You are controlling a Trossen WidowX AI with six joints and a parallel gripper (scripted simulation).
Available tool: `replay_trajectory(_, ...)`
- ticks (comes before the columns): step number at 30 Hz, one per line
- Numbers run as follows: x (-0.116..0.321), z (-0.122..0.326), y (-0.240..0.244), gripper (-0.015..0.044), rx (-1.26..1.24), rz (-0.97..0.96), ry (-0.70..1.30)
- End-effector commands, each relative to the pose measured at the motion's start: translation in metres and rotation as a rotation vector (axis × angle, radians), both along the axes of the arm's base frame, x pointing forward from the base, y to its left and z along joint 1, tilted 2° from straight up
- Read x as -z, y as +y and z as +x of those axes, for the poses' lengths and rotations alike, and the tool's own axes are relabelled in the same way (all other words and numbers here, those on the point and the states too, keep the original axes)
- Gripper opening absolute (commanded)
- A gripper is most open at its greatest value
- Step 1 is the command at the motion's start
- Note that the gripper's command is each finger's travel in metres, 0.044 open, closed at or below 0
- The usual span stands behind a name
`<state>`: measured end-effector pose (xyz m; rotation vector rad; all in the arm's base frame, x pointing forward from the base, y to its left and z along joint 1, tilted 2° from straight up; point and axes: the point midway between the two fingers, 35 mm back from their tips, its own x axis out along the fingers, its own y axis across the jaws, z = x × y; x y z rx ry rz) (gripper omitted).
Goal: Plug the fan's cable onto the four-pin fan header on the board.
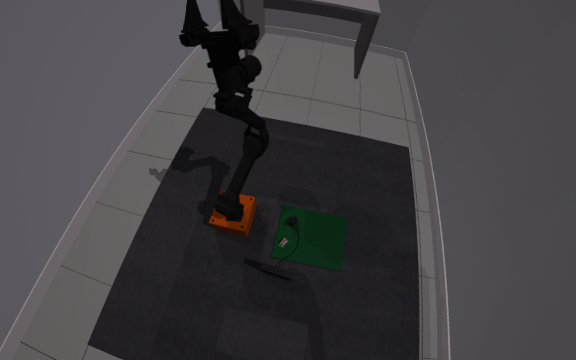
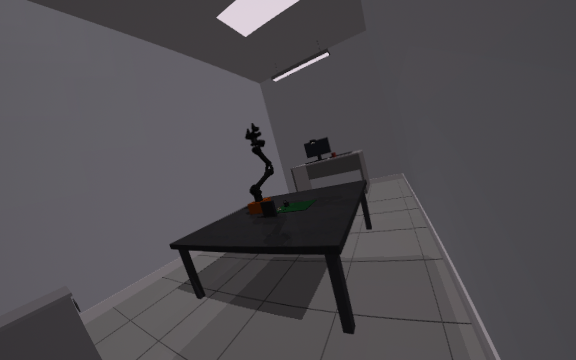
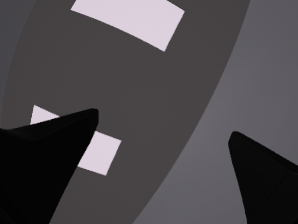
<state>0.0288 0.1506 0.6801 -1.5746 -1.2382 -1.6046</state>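
My gripper is open and empty, raised high above the table and pointing up, far from the board. The green board lies flat on the table. A small whitish part, which looks like the header, sits near the board's left edge. A thin dark cable curves over the board from the black fan to a small dark block. The plug is too small and dark to make out; its seating cannot be told.
The arm's orange base stands on the dark table, beside the board. The fan stands upright near the base and board. A desk with a monitor is beyond the table.
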Motion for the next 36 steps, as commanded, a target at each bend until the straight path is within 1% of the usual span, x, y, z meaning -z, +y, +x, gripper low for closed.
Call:
replay_trajectory(1, -0.004, -0.033, -0.070, 0.0440, -0.220, 0.173, -0.023)
replay_trajectory(6, 0.003, -0.052, -0.152, 0.0440, -0.506, 0.366, -0.058)
replay_trajectory(11, 0.025, -0.049, -0.234, 0.0440, -0.797, 0.566, -0.105)
replay_trajectory(16, 0.060, -0.025, -0.308, 0.0440, -1.082, 0.775, -0.168)
replay_trajectory(21, 0.106, 0.016, -0.367, 0.0440, -1.345, 0.994, -0.248)
replay_trajectory(24, 0.137, 0.046, -0.391, 0.0440, -1.479, 1.126, -0.298)
replay_trajectory(28, 0.178, 0.086, -0.410, 0.0440, -1.628, 1.301, -0.363)
replay_trajectory(32, 0.222, 0.129, -0.419, 0.0440, -1.752, 1.489, -0.437)
replay_trajectory(36, 0.277, 0.173, -0.417, 0.0440, -1.844, 1.717, -0.548)
